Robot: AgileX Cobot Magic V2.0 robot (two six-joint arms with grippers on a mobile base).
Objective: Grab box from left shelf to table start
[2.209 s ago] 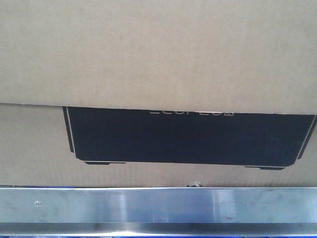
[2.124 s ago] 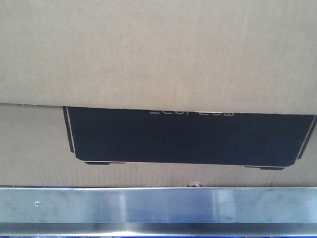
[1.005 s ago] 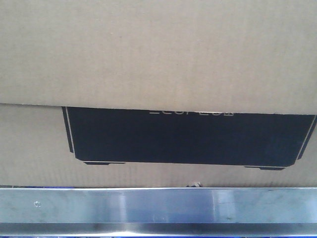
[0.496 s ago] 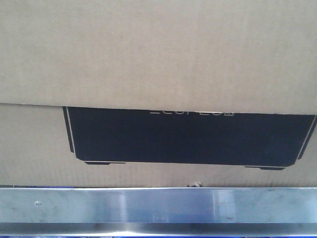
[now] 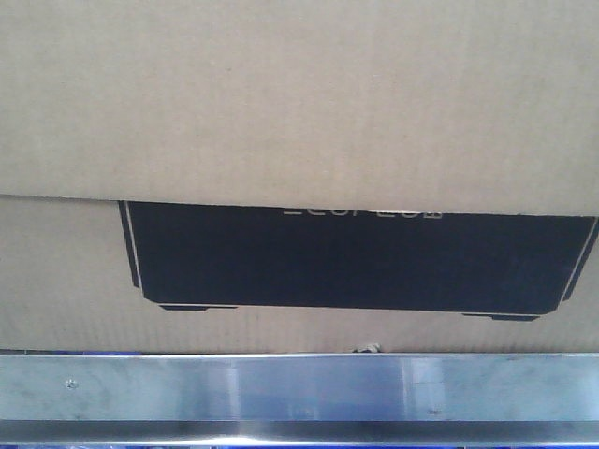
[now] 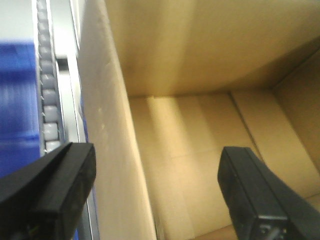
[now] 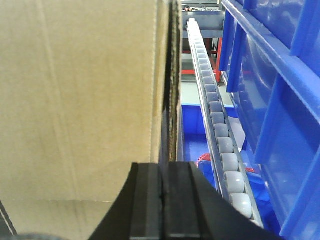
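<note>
Left gripper (image 6: 155, 165) gapes wide astride the box (image 5: 299, 103) wall, while your right gripper (image 7: 162, 172) shows pads pressed together at 6 o'clock against the opposite wall. Nothing has shifted lately: the box fills the front view above the left shelf (image 5: 281, 393) rail at 6 o'clock, so you haven't begun lifting

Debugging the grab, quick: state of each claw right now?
Left claw: open, straddling the box wall.
Right claw: closed at the box edge; grip on it cannot be told.
</note>
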